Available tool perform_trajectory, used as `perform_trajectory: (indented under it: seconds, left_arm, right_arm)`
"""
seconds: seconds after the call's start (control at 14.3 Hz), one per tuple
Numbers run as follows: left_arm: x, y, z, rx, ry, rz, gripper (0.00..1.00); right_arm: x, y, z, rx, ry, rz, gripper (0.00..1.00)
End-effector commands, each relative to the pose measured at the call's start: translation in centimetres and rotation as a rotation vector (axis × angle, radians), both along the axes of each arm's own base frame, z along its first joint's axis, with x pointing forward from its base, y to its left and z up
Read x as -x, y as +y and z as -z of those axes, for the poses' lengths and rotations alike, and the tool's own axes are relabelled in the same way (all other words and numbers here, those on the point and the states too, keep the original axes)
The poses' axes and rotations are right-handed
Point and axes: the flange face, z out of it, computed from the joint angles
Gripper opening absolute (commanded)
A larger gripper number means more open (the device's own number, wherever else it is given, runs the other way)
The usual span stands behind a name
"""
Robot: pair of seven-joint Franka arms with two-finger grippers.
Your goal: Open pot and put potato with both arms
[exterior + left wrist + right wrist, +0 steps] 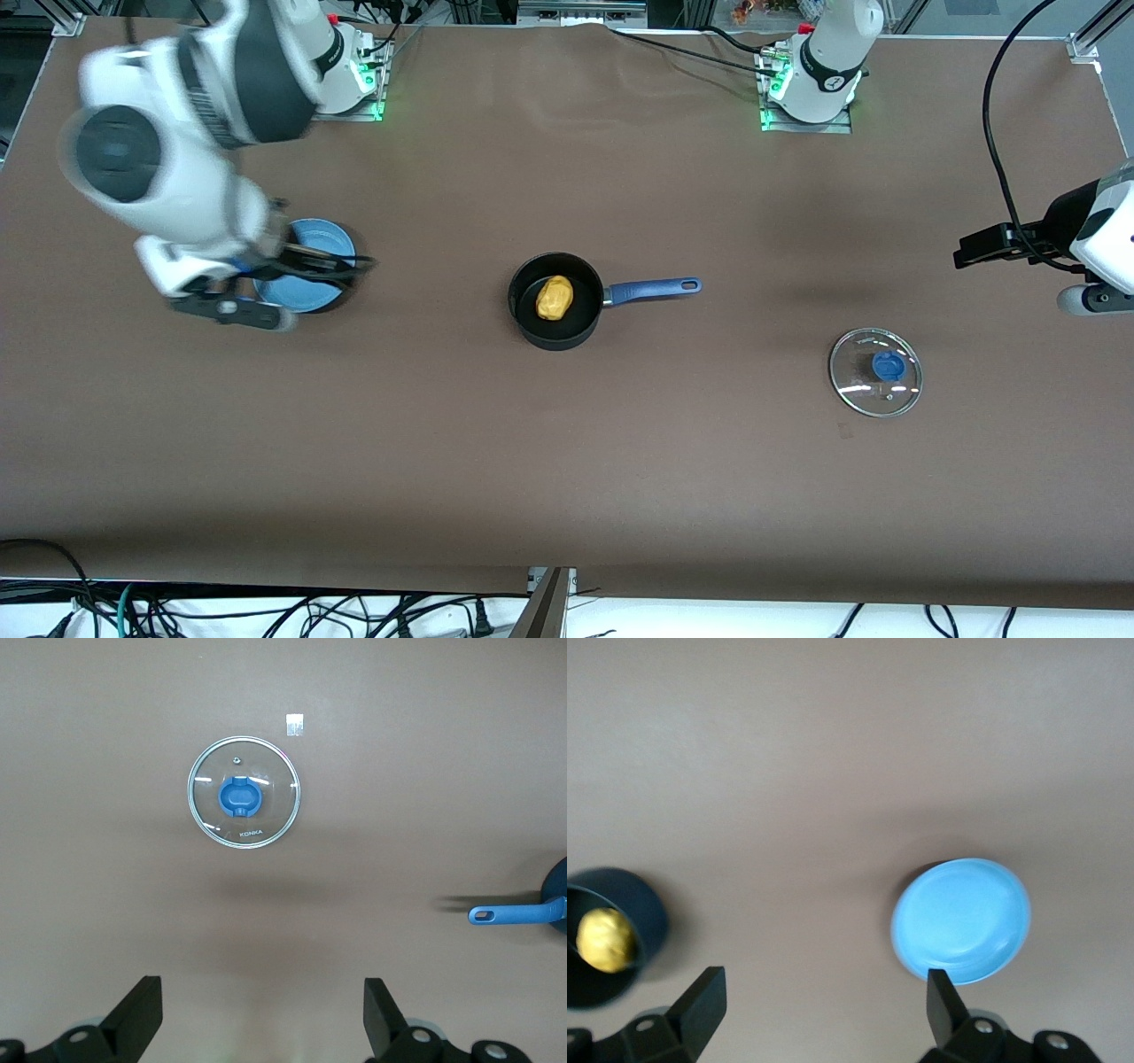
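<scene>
The black pot (555, 301) with its blue handle (651, 289) stands mid-table with no lid on. The yellow potato (555, 298) lies inside it. The glass lid (875, 371) with a blue knob lies flat on the table toward the left arm's end, nearer the front camera than the pot. My right gripper (824, 988) is open and empty, up over the blue plate's edge (235, 308); its view shows the pot (620, 904) and potato (605, 939). My left gripper (263, 992) is open and empty, high at the table's end; its view shows the lid (244, 792) and the handle's tip (518, 914).
A flat blue plate (310, 257) lies toward the right arm's end, partly under the right hand; it also shows in the right wrist view (961, 920). A small white tape mark (296, 724) sits on the table beside the lid. Cables hang along the table's front edge.
</scene>
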Motion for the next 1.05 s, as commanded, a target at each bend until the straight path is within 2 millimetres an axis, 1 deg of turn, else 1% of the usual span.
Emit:
perform_trajectory:
  seconds: [0.0, 0.07, 0.21, 0.28, 0.35, 0.42, 0.56, 0.63, 0.98]
  left_arm:
    - [-0.4, -0.1, -0.5, -0.007, -0.007, 0.0, 1.0]
    - [-0.4, -0.1, -0.5, -0.007, -0.007, 0.0, 1.0]
    - [-0.4, 0.1, -0.5, -0.007, -0.005, -0.003, 1.0]
    - [-0.4, 0.2, -0.5, -0.007, -0.005, -0.005, 1.0]
    - [-0.4, 0.2, -0.5, -0.007, -0.005, -0.005, 1.0]
    - [-0.4, 0.1, -0.5, -0.007, -0.005, -0.003, 1.0]
    - [-0.4, 0.2, -0.5, -0.007, -0.007, -0.005, 1.0]
    - [-0.4, 0.2, -0.5, -0.007, -0.005, -0.005, 1.0]
    - [-0.5, 0.3, -0.3, -0.008, -0.003, -0.006, 1.0]
  right_arm:
    - [1.6, -8.1, -1.6, -0.077, -0.015, -0.155, 1.0]
    - [1.9, -10.8, -2.2, -0.084, -0.046, -0.188, 1.0]
    - [3.1, -14.5, -3.5, -0.083, -0.088, -0.192, 1.0]
    - [3.8, -14.8, -4.9, -0.083, -0.099, -0.19, 1.0]
    - [4.9, -14.7, -6.2, -0.079, -0.089, -0.189, 1.0]
    - [5.5, -15.3, -6.3, -0.071, -0.052, -0.179, 1.0]
    - [6.3, -15.5, -6.7, -0.035, 0.002, -0.186, 1.0]
    - [6.4, -14.9, -6.8, -0.028, 0.011, -0.198, 1.0]
    - [6.2, -15.1, -6.8, -0.028, 0.003, -0.195, 1.0]
